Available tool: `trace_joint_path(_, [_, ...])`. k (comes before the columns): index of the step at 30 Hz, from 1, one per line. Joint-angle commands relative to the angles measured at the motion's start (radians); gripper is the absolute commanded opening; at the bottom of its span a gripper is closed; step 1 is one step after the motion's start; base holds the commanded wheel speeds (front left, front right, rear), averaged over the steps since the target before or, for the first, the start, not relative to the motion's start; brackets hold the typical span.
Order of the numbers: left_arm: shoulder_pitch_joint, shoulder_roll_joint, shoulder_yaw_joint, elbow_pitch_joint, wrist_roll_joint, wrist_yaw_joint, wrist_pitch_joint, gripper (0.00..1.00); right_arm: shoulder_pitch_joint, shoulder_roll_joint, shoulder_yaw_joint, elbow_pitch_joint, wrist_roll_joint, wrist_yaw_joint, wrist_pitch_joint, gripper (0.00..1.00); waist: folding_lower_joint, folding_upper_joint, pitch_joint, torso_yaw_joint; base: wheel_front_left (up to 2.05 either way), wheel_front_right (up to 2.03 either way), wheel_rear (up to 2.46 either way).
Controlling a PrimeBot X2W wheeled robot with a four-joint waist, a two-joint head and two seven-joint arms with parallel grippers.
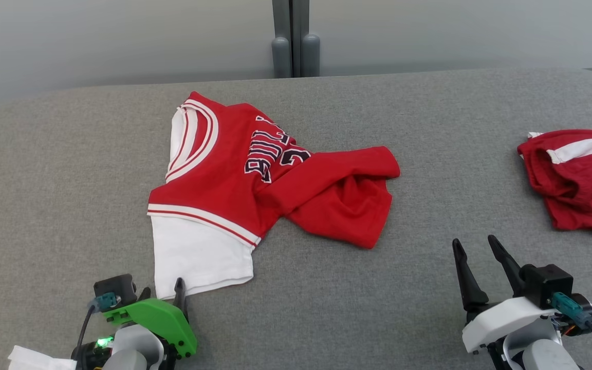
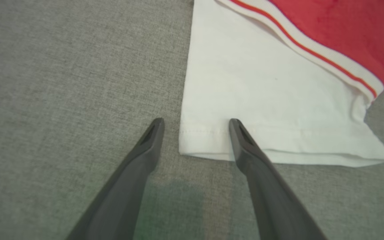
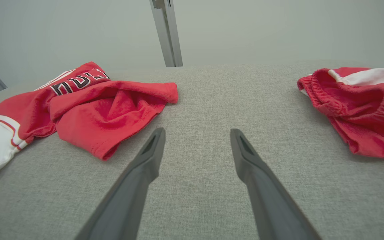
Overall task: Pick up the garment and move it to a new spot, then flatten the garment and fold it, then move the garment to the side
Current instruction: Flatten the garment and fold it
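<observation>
A red jersey (image 1: 255, 180) with dark lettering, white trim and white sleeves lies crumpled on the grey table, its lower part bunched to the right. Its near white sleeve (image 2: 268, 100) reaches toward me. My left gripper (image 1: 165, 295) is open at that sleeve's hem corner (image 2: 196, 141), one finger (image 2: 242, 143) over the cloth and the other on the bare table. My right gripper (image 1: 476, 249) stands open over bare table, to the right of the jersey (image 3: 88, 110), with nothing between its fingers.
A second red garment with a white stripe (image 1: 578, 177) lies bunched at the table's right edge, also seen in the right wrist view (image 3: 362, 106). A grey post (image 1: 290, 38) stands behind the table's (image 1: 429, 113) far edge. A white cloth scrap (image 1: 34, 358) sits at the lower left.
</observation>
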Motion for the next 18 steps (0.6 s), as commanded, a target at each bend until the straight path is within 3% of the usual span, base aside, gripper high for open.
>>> trace_joint_path(1, [-0.006,-0.005,-0.010,0.018,-0.011,-0.002,0.003,0.62,-0.014,-0.003,-0.003,0.006,-0.011,-0.002,-0.004,1.00,0.0000,-0.0001,0.005,0.000,0.00,0.00,0.00])
trace_joint_path(2, [-0.009,-0.006,-0.019,0.023,-0.011,-0.003,0.003,0.36,-0.020,-0.003,-0.002,0.010,-0.017,-0.002,-0.004,1.00,0.0000,-0.0001,0.007,0.000,0.00,0.00,0.00])
trace_joint_path(4, [-0.014,-0.007,-0.031,0.028,-0.018,-0.010,-0.004,0.02,-0.037,-0.003,0.000,0.020,-0.028,-0.002,-0.004,1.00,0.0000,-0.0001,0.012,0.004,0.00,0.00,0.00])
trace_joint_path(11, [-0.046,-0.003,-0.046,-0.013,-0.033,-0.002,-0.100,0.00,-0.145,-0.003,-0.001,0.102,-0.046,-0.002,-0.004,1.00,0.0000,-0.0001,0.032,0.039,0.00,0.00,0.00])
trace_joint_path(18, [-0.057,-0.001,-0.044,-0.090,-0.030,0.004,-0.190,0.00,-0.304,-0.003,-0.024,0.245,-0.177,-0.002,-0.004,1.00,0.0000,-0.0001,0.068,0.093,0.00,0.00,0.00])
